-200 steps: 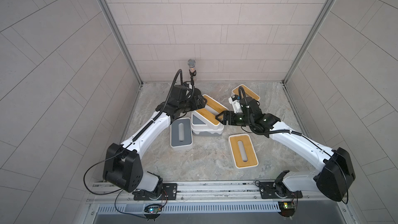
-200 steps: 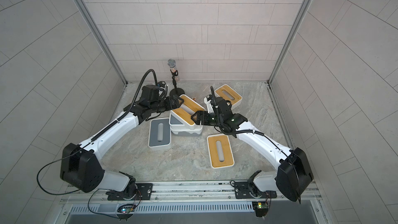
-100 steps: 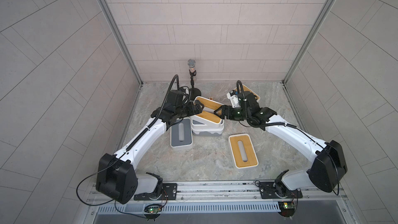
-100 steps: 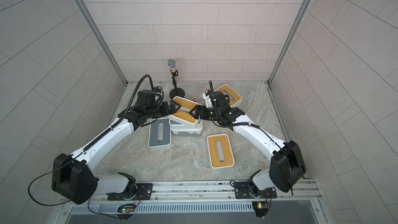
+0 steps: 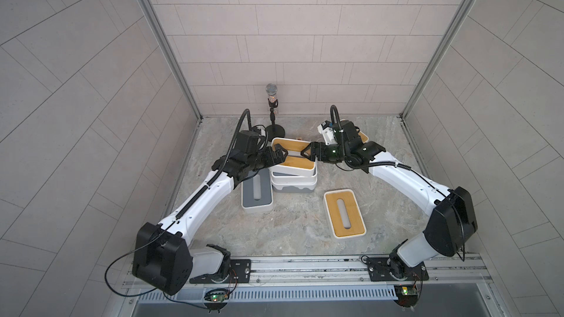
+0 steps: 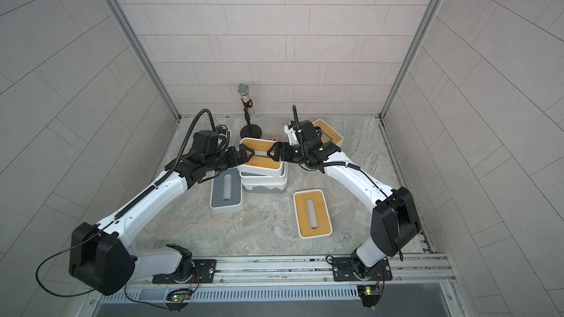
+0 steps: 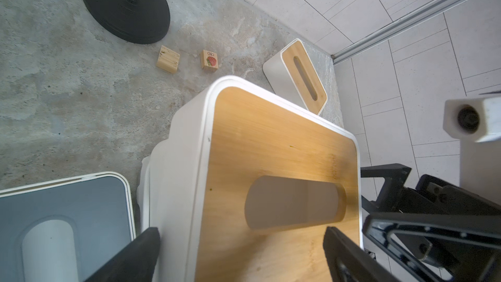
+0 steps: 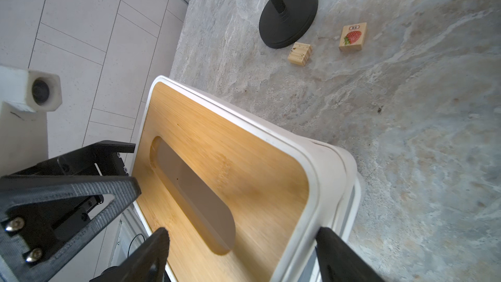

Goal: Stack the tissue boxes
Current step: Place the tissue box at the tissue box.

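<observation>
Toward the back of the desk (image 5: 290, 236), left of centre, a bamboo-lidded tissue box (image 5: 300, 163) sits slightly askew atop a stack of white boxes (image 5: 293, 180). The left hand (image 5: 281, 155) straddles its left end, fingers wide apart. The right hand (image 5: 306, 153) straddles its right end, and I can't tell whether it pinches. A grey-lidded box (image 5: 266, 200) lies just left of the stack.
</observation>
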Robot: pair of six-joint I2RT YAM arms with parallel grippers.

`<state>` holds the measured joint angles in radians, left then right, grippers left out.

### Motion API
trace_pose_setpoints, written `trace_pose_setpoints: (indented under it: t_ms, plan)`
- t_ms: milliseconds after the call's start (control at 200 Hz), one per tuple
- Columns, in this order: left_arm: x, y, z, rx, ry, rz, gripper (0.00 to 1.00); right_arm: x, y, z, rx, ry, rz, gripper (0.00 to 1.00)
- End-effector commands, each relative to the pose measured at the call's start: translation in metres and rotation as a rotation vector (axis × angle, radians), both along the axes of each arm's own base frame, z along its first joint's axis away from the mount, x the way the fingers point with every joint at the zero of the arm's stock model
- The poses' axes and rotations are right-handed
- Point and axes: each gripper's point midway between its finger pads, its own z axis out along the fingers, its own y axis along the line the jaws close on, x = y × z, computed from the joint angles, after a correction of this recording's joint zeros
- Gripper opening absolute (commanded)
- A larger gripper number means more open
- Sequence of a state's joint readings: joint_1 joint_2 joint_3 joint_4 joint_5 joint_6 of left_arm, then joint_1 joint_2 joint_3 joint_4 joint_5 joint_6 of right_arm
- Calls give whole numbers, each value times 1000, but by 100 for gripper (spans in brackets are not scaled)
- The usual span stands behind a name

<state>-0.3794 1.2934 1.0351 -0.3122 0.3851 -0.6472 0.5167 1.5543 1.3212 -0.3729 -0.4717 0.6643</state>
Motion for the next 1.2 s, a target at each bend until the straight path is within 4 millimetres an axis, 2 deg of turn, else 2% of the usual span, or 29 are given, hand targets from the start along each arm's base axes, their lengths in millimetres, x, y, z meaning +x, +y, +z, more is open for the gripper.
trace_pose_setpoints:
  t_ms: [0,190,335,465,861,1196]
  plan:
    - [-14,-16,6,-49,8,-61,100,-3,10,8,20,-6,58,86]
    - [-20,-21,9,-48,5,-70,100,0,4,8,-10,-3,57,86]
    - [-20,-1,4,11,22,32,100,-1,2,7,-27,-1,62,86]
    - [-17,1,8,9,3,53,100,-3,3,9,-28,6,66,86]
    - [-9,-4,18,-10,-27,49,100,-15,-1,2,-44,14,61,86]
    - [-11,-2,20,-14,-30,51,100,-11,-4,5,-58,-3,51,86]
